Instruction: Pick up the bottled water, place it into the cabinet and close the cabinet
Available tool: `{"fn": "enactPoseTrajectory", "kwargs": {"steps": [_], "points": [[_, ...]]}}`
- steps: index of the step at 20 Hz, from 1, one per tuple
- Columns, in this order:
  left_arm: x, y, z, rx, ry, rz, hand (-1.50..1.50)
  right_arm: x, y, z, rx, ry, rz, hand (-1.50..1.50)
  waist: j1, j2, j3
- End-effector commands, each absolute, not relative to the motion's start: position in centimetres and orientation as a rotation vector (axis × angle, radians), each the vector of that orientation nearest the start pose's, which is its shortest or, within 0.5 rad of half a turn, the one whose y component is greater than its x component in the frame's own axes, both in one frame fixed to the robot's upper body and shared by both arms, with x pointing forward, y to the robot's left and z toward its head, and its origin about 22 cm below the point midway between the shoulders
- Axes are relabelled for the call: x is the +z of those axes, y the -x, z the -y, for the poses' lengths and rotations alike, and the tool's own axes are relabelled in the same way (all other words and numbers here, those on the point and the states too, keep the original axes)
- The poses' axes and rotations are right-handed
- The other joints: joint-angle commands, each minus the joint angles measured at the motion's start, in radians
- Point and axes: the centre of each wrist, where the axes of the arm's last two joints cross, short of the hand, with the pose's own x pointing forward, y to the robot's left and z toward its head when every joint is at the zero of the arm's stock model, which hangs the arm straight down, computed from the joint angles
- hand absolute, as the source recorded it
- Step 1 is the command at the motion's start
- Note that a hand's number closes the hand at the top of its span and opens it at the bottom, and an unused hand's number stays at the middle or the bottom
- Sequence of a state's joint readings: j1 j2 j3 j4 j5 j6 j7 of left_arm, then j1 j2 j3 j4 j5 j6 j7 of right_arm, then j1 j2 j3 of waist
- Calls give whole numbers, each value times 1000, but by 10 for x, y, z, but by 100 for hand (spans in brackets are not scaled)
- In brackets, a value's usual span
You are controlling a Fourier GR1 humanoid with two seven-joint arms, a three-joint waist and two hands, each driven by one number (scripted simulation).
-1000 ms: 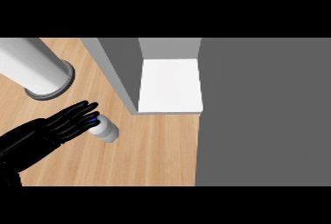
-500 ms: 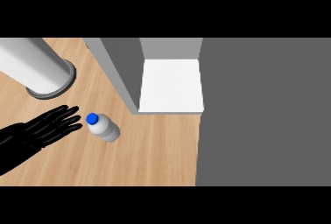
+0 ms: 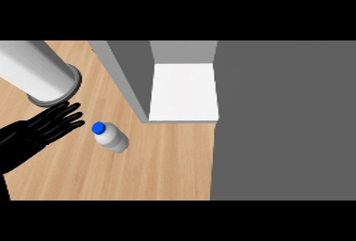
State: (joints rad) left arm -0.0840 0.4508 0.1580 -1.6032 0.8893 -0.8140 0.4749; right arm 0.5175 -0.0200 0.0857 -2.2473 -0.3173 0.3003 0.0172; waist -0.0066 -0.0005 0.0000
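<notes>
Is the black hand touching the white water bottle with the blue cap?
Apart. In the head view, bare wooden counter shows between the open black hand's fingertips and the white, blue-capped bottle.

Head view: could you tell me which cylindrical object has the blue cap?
The small bottled water, near the left hand; the large grey cylinder has none.

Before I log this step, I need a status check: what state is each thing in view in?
bottled water: standing on the counter, blue cap on, not held.
cabinet: door open, white shelf bare.
left hand: open, fingers spread, beside the bottle, a gap between them.
grey cylinder: standing on the counter behind the hand, untouched.
right hand: not in view.
</notes>
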Motion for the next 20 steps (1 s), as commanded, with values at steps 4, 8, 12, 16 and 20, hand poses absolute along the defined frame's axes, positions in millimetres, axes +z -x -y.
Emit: {"fn": "enactPoseTrajectory", "kwargs": {"steps": [4,8,12,16,20], "points": [[64,-277,-365,-518,708,1402,-150,73,-119,257,-17,-365,1813,-150,1,0,0],[52,-308,-361,-551,674,1408,-150,80,-124,260,9,-355,1827,-150,-5,3,-1],[53,-310,-371,-582,636,1404,-150,60,-93,249,-7,-397,1805,-150,-8,0,0],[16,-328,-359,-571,628,1375,-150,83,-114,257,-8,-399,1810,-150,-15,7,-2],[-4,-325,-355,-579,613,1356,-150,77,-103,251,-3,-381,1813,-150,-14,5,-2]]}}
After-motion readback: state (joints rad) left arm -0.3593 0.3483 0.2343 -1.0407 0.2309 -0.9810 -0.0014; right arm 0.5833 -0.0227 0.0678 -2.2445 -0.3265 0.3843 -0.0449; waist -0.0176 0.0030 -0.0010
